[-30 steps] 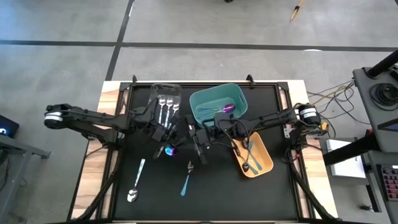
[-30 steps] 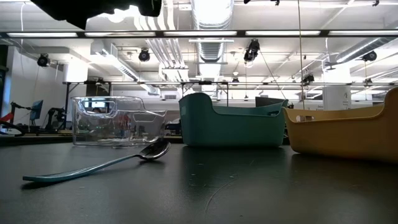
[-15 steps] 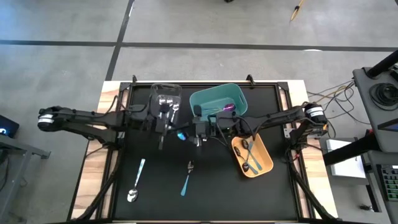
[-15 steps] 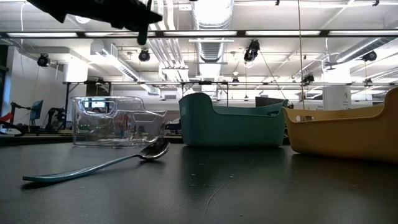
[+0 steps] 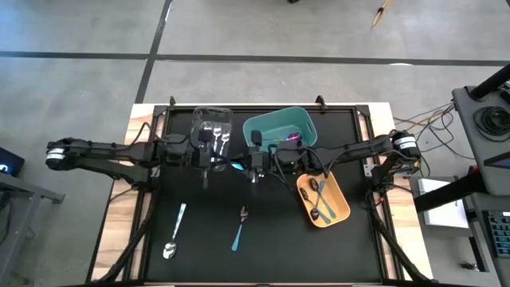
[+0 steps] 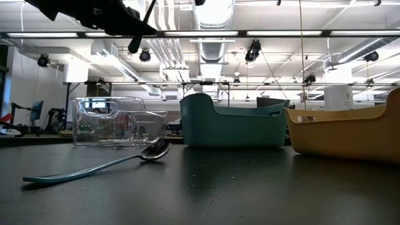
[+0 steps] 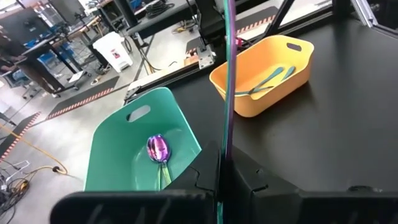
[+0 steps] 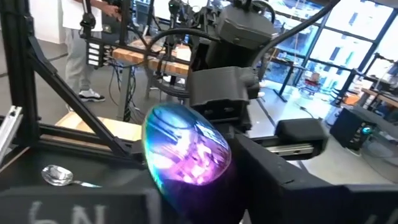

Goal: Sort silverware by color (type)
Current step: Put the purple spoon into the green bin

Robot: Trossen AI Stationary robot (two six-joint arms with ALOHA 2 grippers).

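Surface: black table mat (image 5: 343,239), workshop beyond.
Left gripper (image 7: 224,171): clamped on upright handle of iridescent spoon (image 7: 228,74).
Right gripper (image 5: 253,166): facing left one, just beside spoon's bowl; apart or together, cannot tell.
Just beyond: teal bin (image 5: 275,127).
Farther: orange bin (image 5: 339,209); teal-handled spoon (image 5: 239,227) and silver spoon (image 5: 174,235) flat on mat.

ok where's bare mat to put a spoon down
Free: the mat's right front part, in front of the orange bin. Crowded: the middle, where both arms meet by the teal bin, and front left, where a silver spoon and a teal-handled spoon lie.
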